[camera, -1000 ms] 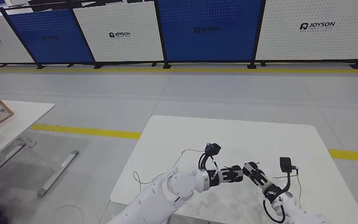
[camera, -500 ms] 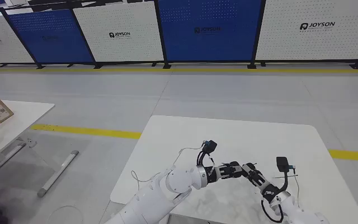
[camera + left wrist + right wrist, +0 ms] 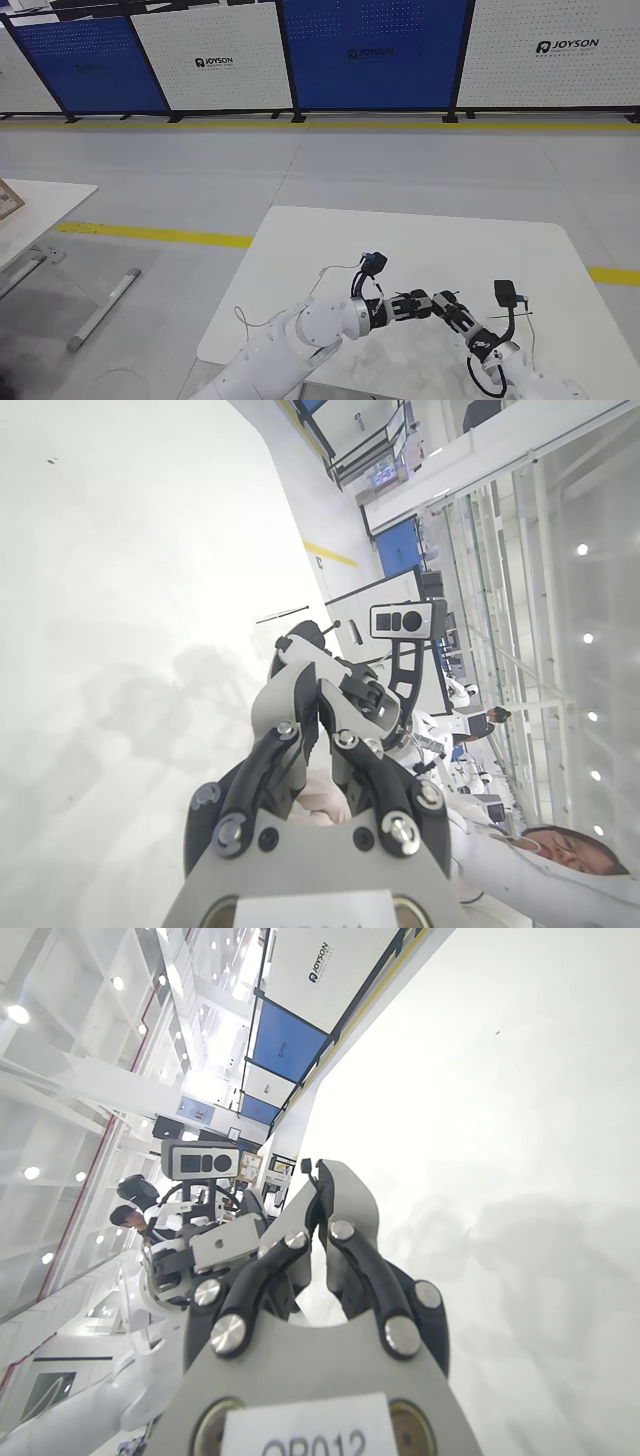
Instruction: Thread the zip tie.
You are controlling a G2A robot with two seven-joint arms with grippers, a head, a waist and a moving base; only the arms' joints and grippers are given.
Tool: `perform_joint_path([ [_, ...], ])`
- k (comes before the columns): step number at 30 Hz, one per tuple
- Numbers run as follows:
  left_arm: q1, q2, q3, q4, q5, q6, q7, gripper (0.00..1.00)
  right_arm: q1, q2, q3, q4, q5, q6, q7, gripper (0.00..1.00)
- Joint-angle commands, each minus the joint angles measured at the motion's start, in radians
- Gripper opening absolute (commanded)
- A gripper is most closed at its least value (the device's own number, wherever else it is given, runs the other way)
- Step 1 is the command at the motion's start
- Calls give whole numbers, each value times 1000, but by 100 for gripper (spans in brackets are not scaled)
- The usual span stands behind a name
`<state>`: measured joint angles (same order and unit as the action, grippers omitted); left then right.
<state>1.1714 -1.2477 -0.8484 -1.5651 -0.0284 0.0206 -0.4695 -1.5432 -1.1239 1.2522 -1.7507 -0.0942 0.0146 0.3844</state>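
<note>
white table (image 3: 400, 240) is occupied at lower centre of top view by left pincer (image 3: 316, 687), closed, just beside right pincer (image 3: 316, 1180), clamped on zip tie (image 3: 306, 1164)

**Q:** Entry 1. What colours am I seeing on my own fingers?

**A:** My left gripper (image 3: 316, 685) is showing pale grey fingers, black links and silver rivets. My right gripper (image 3: 316, 1183) is showing the same.

**Q:** And the rest?

**A:** The zip tie (image 3: 306, 1164) is reading black, the table (image 3: 330, 240) plain white. The panels (image 3: 375, 50) are showing blue and white, finely dotted.
</note>
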Motion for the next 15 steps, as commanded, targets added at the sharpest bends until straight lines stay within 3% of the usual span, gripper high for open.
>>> perform_joint_path([
  [1,2,1,-1,-3,3,-2,-2,0,-2,-1,2,-1,10,-2,-9,0],
  [15,11,4,0,-7,-11,-26,-28,0,-11,-6,16,1,64,-7,-21,0],
])
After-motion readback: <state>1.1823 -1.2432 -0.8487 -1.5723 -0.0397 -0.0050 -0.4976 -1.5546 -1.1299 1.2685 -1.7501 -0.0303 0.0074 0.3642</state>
